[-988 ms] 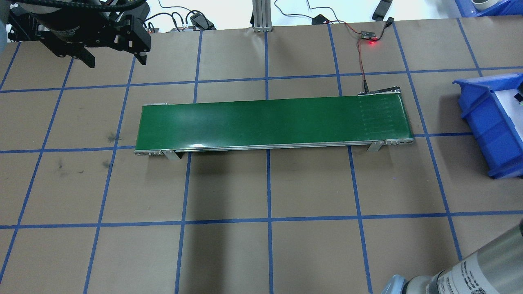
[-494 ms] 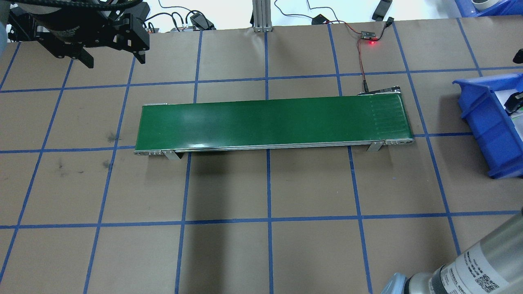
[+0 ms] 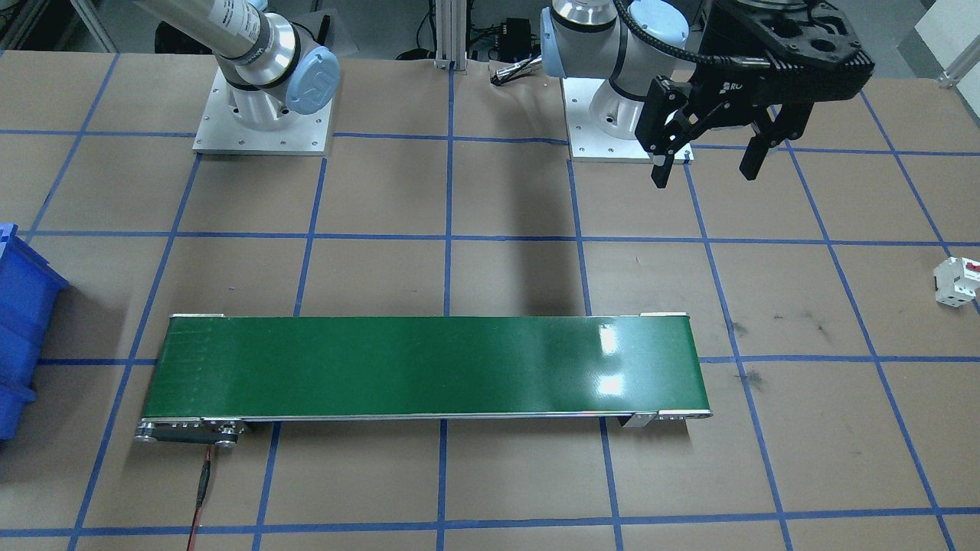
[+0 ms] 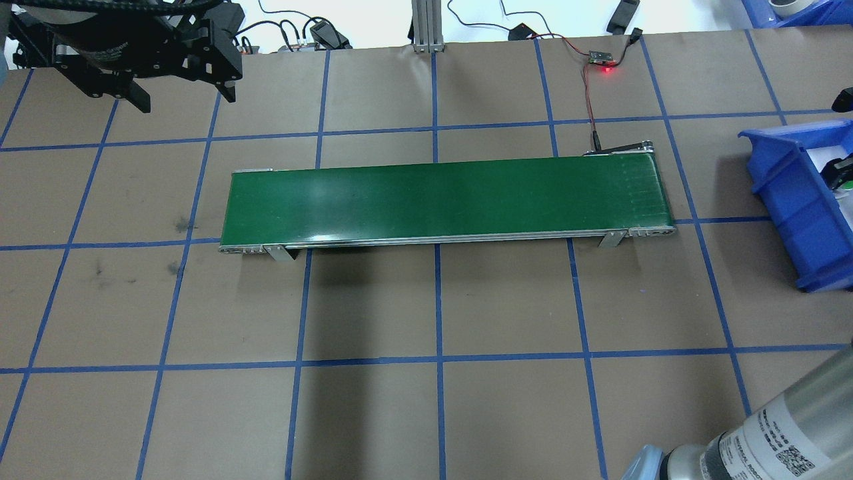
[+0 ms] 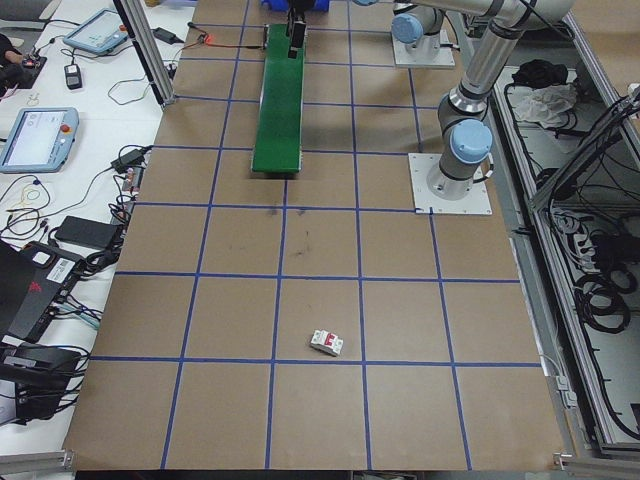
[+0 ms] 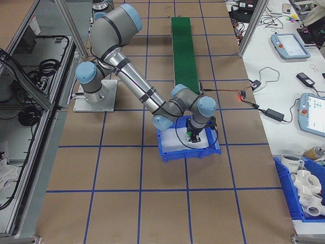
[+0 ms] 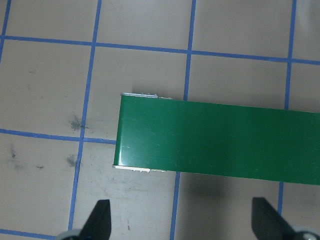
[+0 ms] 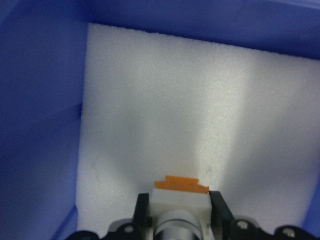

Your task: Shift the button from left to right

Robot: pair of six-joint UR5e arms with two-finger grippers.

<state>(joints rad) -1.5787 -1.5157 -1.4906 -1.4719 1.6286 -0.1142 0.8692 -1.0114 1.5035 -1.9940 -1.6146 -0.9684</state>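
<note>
White foam bin (image 8: 30,100): right tool (image 8: 180,207) releases button (image 8: 180,197); left tool (image 3: 708,161) spread, no legible writing

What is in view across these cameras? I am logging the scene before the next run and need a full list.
Button: one, whitish body, orange base, over the foam.
Bins: two, blue, one at the table's right end, one beside the table with white fittings.
Foam pad: one, white, lining the bin at the table's right end.
Conveyor belt: one, green, mid-table.
White block: one, red mark, left end of the table.
Circuit board: one, red light lit, far edge, wired to the conveyor.
Table: one, brown paper, blue tape grid.
Left gripper: black, open, above the table near its base.
Right gripper: letting go of the button, inside the bin at the table's right end.
</note>
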